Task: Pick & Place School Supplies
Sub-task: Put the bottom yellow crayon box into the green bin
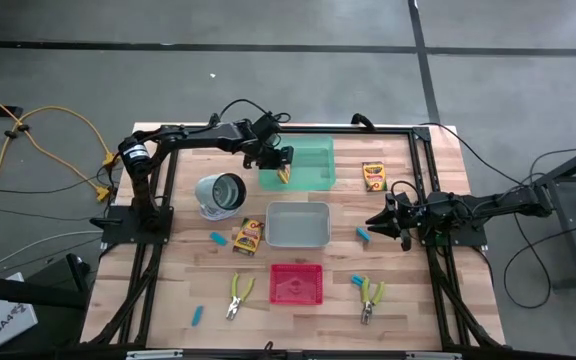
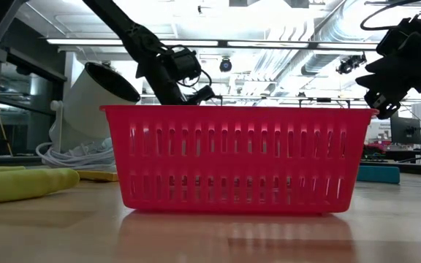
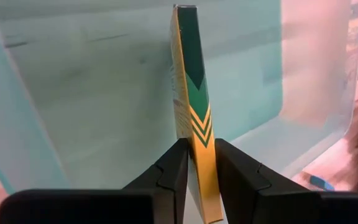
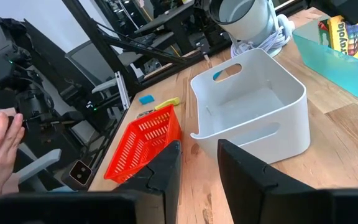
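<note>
From above, the left gripper (image 1: 282, 168) is seen over the translucent green plastic tray (image 1: 313, 150), at its left edge. In the left wrist view, the flat yellow-orange crayon box (image 3: 191, 112) is pinched edge-on, its long axis probably running straight out from the fingers (image 3: 173, 174) toward the tray floor. The right gripper (image 1: 380, 221) waits right of the tray, its fingers spread and empty.

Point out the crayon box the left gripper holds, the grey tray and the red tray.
crayon box (image 3: 194, 124): left wrist view, its narrow green-and-yellow edge.
grey tray (image 1: 298, 226): high view, its bare floor.
red tray (image 2: 240, 161): low view, its slotted front wall.
</note>
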You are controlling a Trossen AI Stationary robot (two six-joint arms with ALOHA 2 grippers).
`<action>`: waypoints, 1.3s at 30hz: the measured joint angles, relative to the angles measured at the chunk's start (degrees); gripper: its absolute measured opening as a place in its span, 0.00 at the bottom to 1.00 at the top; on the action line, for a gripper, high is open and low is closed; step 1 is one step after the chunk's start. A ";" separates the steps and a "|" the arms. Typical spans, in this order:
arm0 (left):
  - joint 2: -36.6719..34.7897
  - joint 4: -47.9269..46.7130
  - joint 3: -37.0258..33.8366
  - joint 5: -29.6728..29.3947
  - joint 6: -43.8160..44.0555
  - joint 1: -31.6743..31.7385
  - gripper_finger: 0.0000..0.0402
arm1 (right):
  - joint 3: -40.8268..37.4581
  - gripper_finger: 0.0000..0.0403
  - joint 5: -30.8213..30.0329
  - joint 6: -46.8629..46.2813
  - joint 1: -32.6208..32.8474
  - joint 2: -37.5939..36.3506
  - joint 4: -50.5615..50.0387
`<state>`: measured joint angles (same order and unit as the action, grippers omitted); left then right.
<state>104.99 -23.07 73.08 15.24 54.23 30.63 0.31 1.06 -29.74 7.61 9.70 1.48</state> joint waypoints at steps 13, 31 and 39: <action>0.00 -0.05 0.00 1.54 -1.72 0.00 0.19 | -0.01 0.24 0.00 0.01 0.00 0.01 0.00; 0.00 -3.34 0.00 -0.13 -0.74 1.40 0.19 | -0.01 0.24 -0.01 0.01 0.00 -0.01 0.00; 0.00 -4.53 0.00 -2.03 -1.13 1.51 0.19 | 0.01 0.24 -0.01 0.01 0.01 -0.01 0.00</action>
<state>104.99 -27.60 73.08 13.21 53.10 32.14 0.32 1.05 -29.73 7.62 9.69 1.48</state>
